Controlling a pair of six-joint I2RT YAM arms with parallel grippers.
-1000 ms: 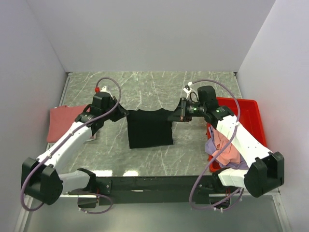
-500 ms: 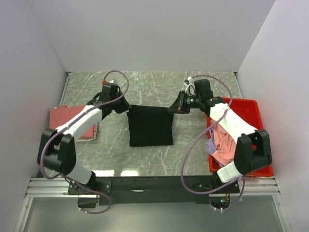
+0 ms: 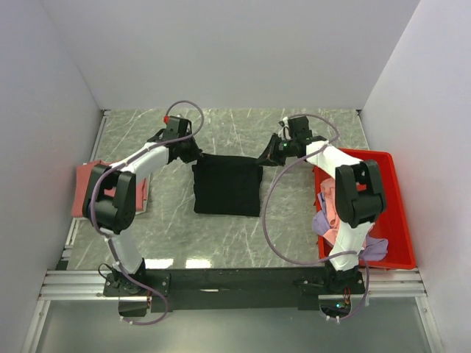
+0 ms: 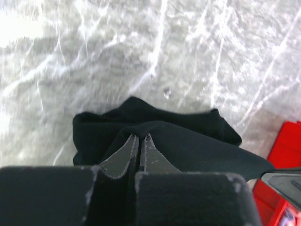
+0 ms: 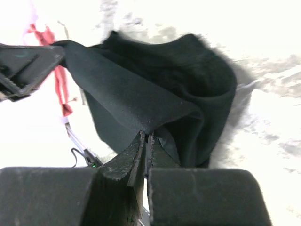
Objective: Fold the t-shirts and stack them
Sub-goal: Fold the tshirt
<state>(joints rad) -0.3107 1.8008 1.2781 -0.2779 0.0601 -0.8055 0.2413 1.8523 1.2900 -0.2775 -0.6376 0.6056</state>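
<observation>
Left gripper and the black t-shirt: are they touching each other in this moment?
Touching. The left wrist view shows it: the left gripper is shut on a raised fold of the black t-shirt, with the cloth pinched between its fingertips.

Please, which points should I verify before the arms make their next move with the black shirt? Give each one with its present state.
1. Left gripper shut on black t-shirt: ok.
2. Right gripper shut on the same shirt: ok.
3. Cloth edge spans between both grippers: ok.
4. Layers underneath lie aligned: cannot tell.
5. Salmon-red shirt apart from the black one: ok.
</observation>
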